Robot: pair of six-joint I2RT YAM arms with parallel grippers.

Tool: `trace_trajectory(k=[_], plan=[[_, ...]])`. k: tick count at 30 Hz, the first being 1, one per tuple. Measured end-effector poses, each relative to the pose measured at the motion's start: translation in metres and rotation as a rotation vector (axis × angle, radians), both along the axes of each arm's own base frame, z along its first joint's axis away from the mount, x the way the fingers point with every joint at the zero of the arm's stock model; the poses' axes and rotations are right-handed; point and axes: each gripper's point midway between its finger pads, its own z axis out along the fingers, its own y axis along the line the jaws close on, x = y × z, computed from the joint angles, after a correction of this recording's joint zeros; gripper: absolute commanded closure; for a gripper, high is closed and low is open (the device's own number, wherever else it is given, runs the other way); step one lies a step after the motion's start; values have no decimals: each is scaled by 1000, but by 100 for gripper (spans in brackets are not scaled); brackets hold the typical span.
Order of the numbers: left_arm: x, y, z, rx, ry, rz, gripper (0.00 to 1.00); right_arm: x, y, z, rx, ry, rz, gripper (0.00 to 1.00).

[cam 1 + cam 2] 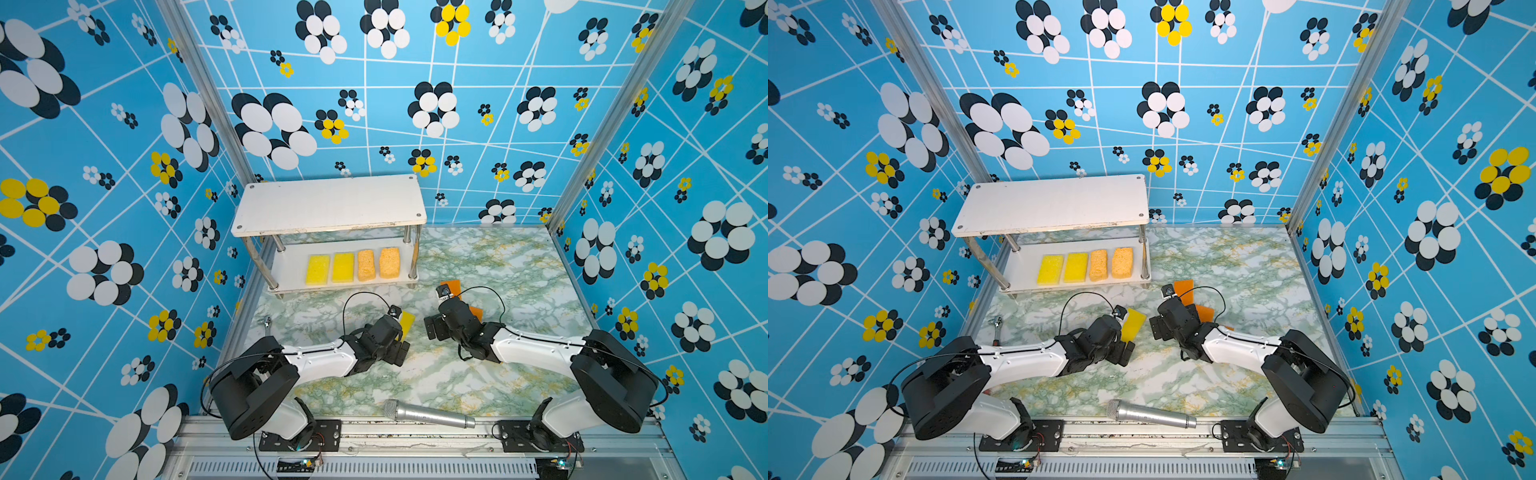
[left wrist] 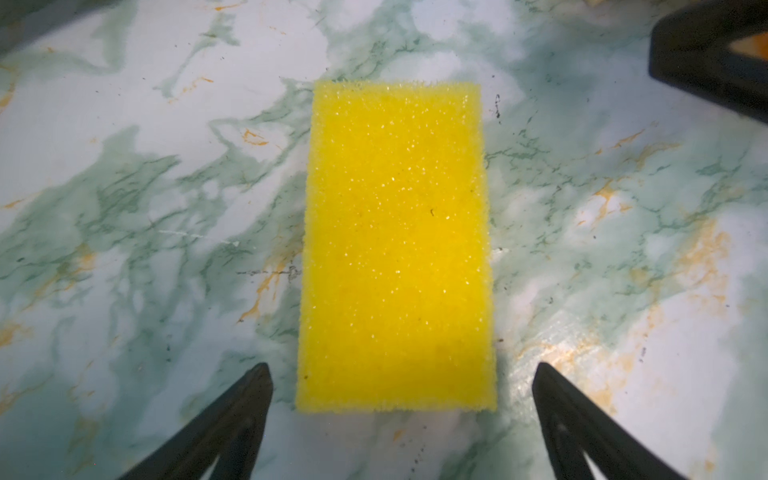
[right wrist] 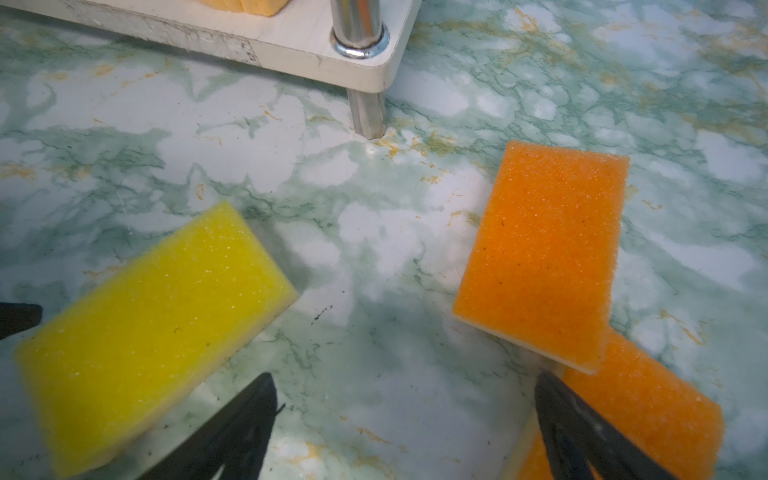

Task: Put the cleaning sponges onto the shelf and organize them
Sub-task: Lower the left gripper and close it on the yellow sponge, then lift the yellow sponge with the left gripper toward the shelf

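4 sponges on the shelf [image 1: 328, 205], rest loose on the table [image 1: 478, 374]

left gripper [image 2: 401, 368] is spread wide, fingers either side of the loose yellow sponge [image 2: 397, 245], which lies flat mid-table, not touching it afaict. right gripper [image 3: 403, 377] is spread too w/ nothing between the fingers. just right of it the far orange sponge [image 3: 540, 253] overlaps the near orange sponge [image 3: 648, 411], close to the shelf's near-right leg. lower board row, l to r: left-end yellow sponge [image 1: 318, 269], second yellow sponge [image 1: 343, 267], tan sponge [image 1: 366, 264], right-end tan sponge [image 1: 390, 262]. mic [image 1: 428, 414] lies at the near edge btw the arm bases.
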Motion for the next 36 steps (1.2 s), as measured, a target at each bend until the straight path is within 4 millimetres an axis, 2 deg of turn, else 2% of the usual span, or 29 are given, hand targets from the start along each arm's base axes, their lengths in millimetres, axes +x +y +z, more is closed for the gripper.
trace_trajectory(k=[10, 24, 30, 36], plan=[[4, -6, -9, 7, -18, 4, 1, 2, 0, 2, 9, -9, -3, 1], [10, -8, -10, -2, -68, 26, 1, 4, -2, 2, 11, -10, -11, 1], [12, -8, -10, -6, -81, 33, 9, 5, -1, 3, 16, -14, -11, 1], [15, -10, -10, -15, -98, 39, 24, 5, -1, 4, 18, -14, -13, 1]])
